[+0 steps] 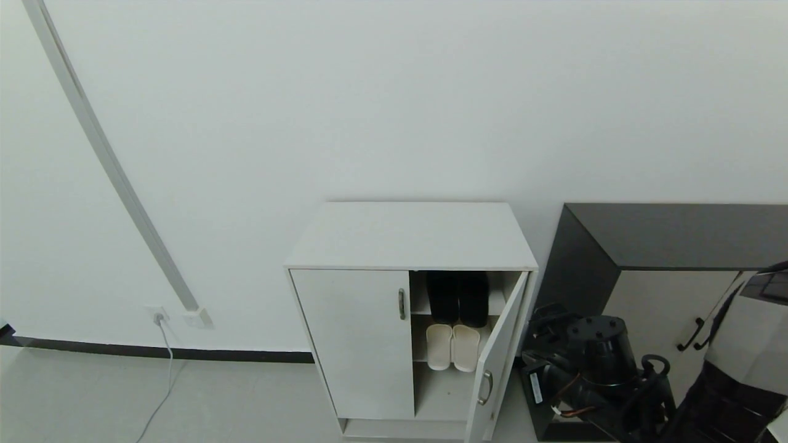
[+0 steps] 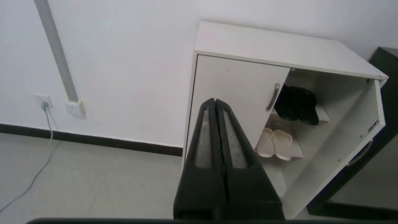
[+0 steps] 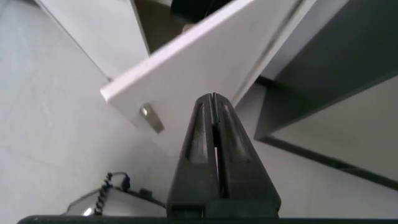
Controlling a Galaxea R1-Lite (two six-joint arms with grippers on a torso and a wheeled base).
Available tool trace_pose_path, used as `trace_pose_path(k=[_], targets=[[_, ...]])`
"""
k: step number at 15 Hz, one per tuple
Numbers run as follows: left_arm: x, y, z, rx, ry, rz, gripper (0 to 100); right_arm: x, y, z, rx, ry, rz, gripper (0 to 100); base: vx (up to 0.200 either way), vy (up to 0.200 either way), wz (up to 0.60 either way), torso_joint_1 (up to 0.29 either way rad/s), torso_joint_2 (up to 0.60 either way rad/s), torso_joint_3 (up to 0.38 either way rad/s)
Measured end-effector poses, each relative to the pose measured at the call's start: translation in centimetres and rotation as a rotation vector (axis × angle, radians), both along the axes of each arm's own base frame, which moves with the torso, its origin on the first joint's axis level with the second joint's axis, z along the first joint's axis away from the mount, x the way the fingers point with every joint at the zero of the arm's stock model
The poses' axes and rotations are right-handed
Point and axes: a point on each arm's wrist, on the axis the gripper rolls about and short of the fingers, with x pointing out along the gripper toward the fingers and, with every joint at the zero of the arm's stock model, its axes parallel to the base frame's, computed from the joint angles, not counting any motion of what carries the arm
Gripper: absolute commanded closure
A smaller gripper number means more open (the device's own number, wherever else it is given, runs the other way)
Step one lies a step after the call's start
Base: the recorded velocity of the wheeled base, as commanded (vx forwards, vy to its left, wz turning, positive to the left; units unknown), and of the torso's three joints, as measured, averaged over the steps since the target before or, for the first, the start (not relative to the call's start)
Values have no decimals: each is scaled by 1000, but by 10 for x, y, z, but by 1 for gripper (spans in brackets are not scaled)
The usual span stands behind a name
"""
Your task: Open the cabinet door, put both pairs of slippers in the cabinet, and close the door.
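Left gripper (image 2: pixel 216 106) is pinched together with nothing in it, facing the cabinet (image 1: pixel 406 237). Right gripper (image 3: pixel 213 99), same deal, sits close to the open door (image 1: pixel 502 344). Black slippers (image 1: pixel 458 298) sit high inside, white slippers (image 1: pixel 452 347) right below them.

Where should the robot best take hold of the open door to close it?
Take the upright bar handle near the free edge of the door, coming from the right. The door's outer face is turned that way, and the right pincer, now shut, is on that side.
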Motion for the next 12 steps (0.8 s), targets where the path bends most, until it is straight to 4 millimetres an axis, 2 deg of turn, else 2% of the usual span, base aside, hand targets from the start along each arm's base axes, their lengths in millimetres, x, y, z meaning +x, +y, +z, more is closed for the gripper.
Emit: trace_pose_path(k=[6,12], targets=[[0,0,0,0,0,0,100,25,19,-30,-8,-37,12,100,0,0,0,0,0,0],[0,0,0,0,0,0,100,54,39,-32,-1,-66,26,100,0,0,0,0,0,0]])
